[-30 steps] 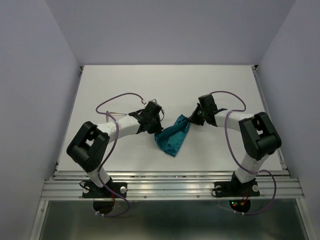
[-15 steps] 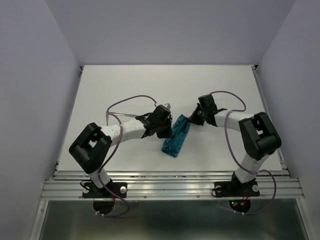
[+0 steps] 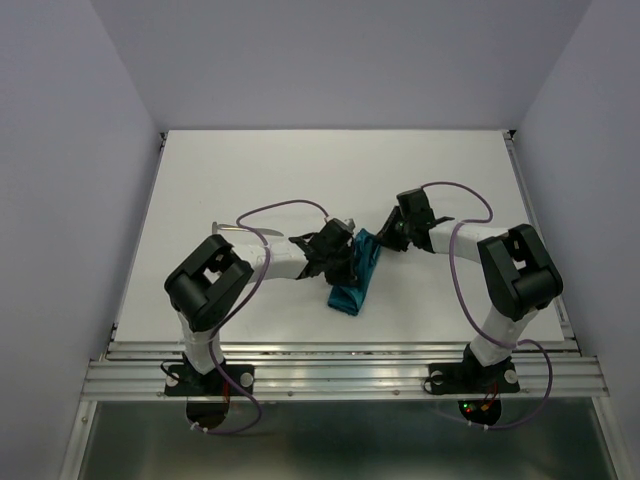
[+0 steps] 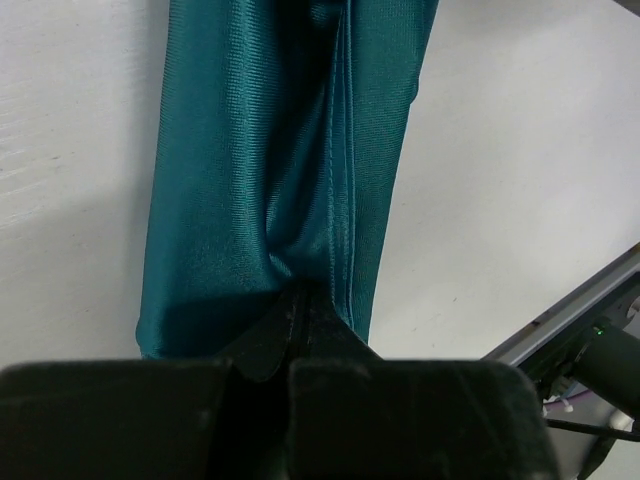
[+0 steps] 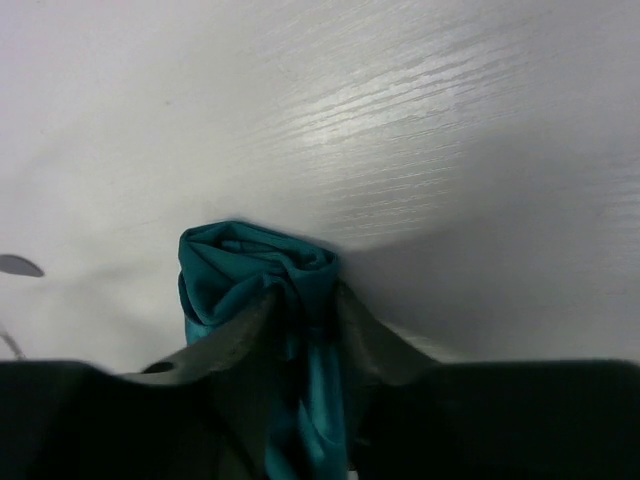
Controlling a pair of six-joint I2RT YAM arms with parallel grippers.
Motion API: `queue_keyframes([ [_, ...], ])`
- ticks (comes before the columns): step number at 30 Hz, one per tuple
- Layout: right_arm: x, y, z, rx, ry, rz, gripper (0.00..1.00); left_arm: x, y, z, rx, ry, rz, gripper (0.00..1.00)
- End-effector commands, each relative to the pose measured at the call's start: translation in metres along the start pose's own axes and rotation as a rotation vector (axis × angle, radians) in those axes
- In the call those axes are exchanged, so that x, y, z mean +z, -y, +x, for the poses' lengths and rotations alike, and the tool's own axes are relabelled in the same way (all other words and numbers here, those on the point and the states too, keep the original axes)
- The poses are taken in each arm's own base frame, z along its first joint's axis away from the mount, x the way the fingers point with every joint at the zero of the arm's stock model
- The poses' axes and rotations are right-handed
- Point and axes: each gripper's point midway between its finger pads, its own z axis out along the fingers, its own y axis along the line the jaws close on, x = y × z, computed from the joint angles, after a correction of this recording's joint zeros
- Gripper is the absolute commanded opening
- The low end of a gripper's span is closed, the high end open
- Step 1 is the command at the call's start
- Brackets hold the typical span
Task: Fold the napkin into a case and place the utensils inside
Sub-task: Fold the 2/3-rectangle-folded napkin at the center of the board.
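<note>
The teal napkin (image 3: 355, 276) lies folded into a long narrow strip on the white table, running from far right to near left. My left gripper (image 3: 344, 262) is over its middle. In the left wrist view it (image 4: 300, 296) is shut, its tips pinching a puckered fold of the napkin (image 4: 280, 150). My right gripper (image 3: 385, 240) is at the strip's far end. Its fingers (image 5: 245, 325) stand slightly apart, open, with the bunched napkin end (image 5: 255, 260) between them. A silver utensil (image 3: 228, 228) lies just behind the left arm; its rounded tip (image 5: 18, 265) shows in the right wrist view.
The left arm's purple cable (image 3: 285, 207) loops above the table behind the arm. The table's metal front rail (image 3: 340, 350) runs just near the napkin's near end, and grey walls enclose the table at the left, right and back.
My left gripper has swung right, carrying the napkin's left edge over, so the cloth has narrowed into a strip. The right gripper's fingers have parted a little on the far end.
</note>
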Motion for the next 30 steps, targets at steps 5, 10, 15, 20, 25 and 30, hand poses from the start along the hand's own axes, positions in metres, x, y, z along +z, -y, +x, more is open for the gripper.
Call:
queue_keyframes([
  [5, -0.026, 0.013, 0.0, -0.059, 0.016, 0.054, 0.81, -0.006, 0.019, -0.016, 0.036, 0.052, 0.049, 0.0],
  [10, -0.044, 0.018, 0.006, -0.082, 0.019, 0.039, 0.83, -0.01, 0.018, -0.014, 0.042, 0.057, 0.054, 0.0],
  [15, -0.059, 0.004, 0.051, -0.152, -0.112, -0.145, 0.8, -0.02, 0.021, -0.014, 0.053, 0.076, 0.078, 0.0],
  [20, -0.062, 0.002, 0.094, -0.224, -0.202, -0.206, 0.76, -0.025, 0.022, -0.012, 0.075, 0.079, 0.094, 0.0],
  [25, -0.062, -0.009, 0.104, -0.232, -0.22, -0.274, 0.71, -0.026, 0.021, -0.009, 0.088, 0.076, 0.103, 0.0],
  [30, -0.053, -0.006, 0.104, -0.217, -0.211, -0.232, 0.53, -0.03, 0.023, -0.008, 0.093, 0.084, 0.12, 0.0],
])
